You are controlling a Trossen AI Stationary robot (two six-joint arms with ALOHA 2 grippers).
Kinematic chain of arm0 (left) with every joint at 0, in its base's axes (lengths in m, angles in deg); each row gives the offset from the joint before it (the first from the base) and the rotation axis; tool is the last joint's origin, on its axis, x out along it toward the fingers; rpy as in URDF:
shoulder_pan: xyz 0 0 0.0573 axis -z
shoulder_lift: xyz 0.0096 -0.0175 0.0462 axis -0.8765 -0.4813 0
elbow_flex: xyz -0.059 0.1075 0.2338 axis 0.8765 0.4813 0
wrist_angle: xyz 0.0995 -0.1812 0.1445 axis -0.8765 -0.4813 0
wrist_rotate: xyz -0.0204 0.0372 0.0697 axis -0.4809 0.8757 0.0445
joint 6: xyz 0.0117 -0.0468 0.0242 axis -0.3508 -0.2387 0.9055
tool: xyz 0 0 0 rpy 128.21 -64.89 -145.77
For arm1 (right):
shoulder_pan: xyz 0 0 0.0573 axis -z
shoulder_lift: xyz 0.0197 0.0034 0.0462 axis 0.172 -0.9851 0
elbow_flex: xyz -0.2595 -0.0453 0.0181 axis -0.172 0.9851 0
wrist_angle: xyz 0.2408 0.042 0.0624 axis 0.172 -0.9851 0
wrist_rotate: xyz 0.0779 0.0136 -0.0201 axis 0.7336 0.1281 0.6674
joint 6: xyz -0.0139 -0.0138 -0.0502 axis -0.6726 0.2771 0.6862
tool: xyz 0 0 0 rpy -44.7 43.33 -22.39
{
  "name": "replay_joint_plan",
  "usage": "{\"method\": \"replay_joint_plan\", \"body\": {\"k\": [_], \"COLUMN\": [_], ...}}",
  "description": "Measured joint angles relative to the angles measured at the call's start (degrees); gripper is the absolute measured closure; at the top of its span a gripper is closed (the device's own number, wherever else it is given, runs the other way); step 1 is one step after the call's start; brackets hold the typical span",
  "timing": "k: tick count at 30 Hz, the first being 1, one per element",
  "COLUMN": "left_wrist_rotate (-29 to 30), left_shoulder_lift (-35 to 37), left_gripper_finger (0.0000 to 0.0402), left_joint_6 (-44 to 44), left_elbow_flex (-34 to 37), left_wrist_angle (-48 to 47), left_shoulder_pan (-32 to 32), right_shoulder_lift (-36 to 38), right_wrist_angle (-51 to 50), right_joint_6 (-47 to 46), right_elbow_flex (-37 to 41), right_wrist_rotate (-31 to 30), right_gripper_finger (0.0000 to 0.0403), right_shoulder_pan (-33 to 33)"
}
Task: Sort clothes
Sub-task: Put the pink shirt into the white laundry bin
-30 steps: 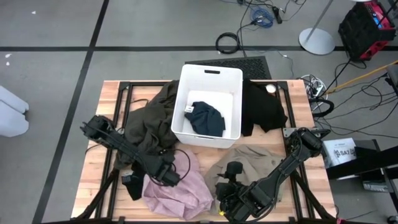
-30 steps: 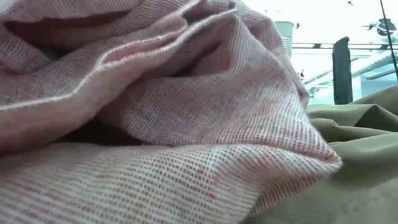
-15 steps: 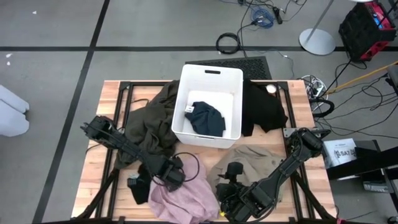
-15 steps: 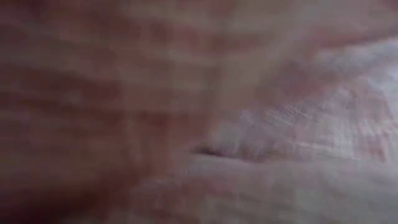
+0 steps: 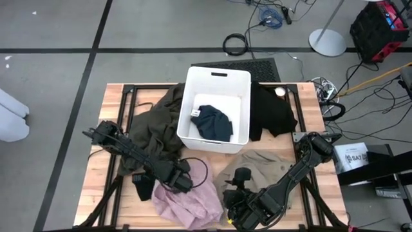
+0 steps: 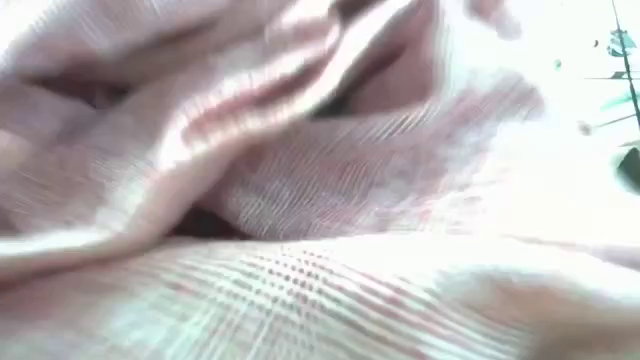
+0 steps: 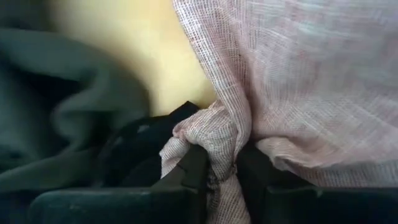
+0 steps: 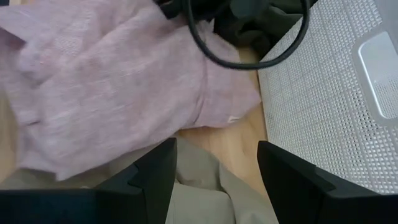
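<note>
From above, a wooden desk (image 5: 116, 193) carries a white plastic bin (image 5: 217, 106) with a navy garment (image 5: 214, 124) lying inside it, a small white tag showing at its edge, its print too small to read. A large dark olive garment (image 5: 158, 125) is heaped against the bin's left wall, a black garment (image 5: 270, 111) lies against its right wall, and a khaki garment (image 5: 261, 166) is spread just in front of the bin. The left hand (image 5: 168, 183) sits at the upper left edge of the pale pink garment (image 5: 190, 203), with a small black piece (image 5: 143, 187) beside it. The right hand (image 5: 239, 212) is held up at the desk's front edge, between the pink and khaki cloth. The low view is filled by blurred pink weave (image 6: 300, 220). In the left wrist view the left hand's fingers (image 7: 194, 168) are pinched together on a bunched fold of the pink garment (image 7: 217, 140), olive cloth (image 7: 56, 118) beside it. In the right wrist view the right hand's fingers (image 8: 155, 171) stand apart, holding nothing, above khaki cloth (image 8: 205, 180), with the pink garment (image 8: 106, 81), a black cable (image 8: 249, 43) and the bin's textured wall (image 8: 317, 106) ahead.
</note>
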Motion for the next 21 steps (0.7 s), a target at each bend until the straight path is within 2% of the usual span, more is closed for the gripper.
{"method": "replay_joint_plan", "body": {"k": [2,6,13,19,21], "left_wrist_rotate": [1.9,4.6,8.1,11.6,10.7], "left_shoulder_lift": [3.1,9.4,20.0,24.6,24.4], "left_gripper_finger": [0.0349,0.0350,0.0351,0.0351,0.0351], "left_joint_6": [-0.3,-1.7,-1.7,-1.1,3.0], "left_elbow_flex": [-1.3,-3.2,-4.2,-4.2,-4.2], "left_wrist_angle": [-3.4,-3.8,1.4,4.8,5.1], "left_shoulder_pan": [0.0,0.1,1.5,2.0,2.7], "right_shoulder_lift": [0.0,0.0,0.0,0.0,0.0], "right_wrist_angle": [-0.1,-0.5,-1.2,-1.2,-1.4], "right_joint_6": [0.1,0.0,0.0,0.0,0.0], "right_elbow_flex": [0.0,0.0,0.0,0.0,0.0], "right_wrist_rotate": [0.0,0.0,0.0,0.0,0.0], "right_gripper_finger": [0.0193,0.0193,0.0193,0.0193,0.0193], "right_shoulder_pan": [0.0,0.0,0.0,0.0,0.0]}}
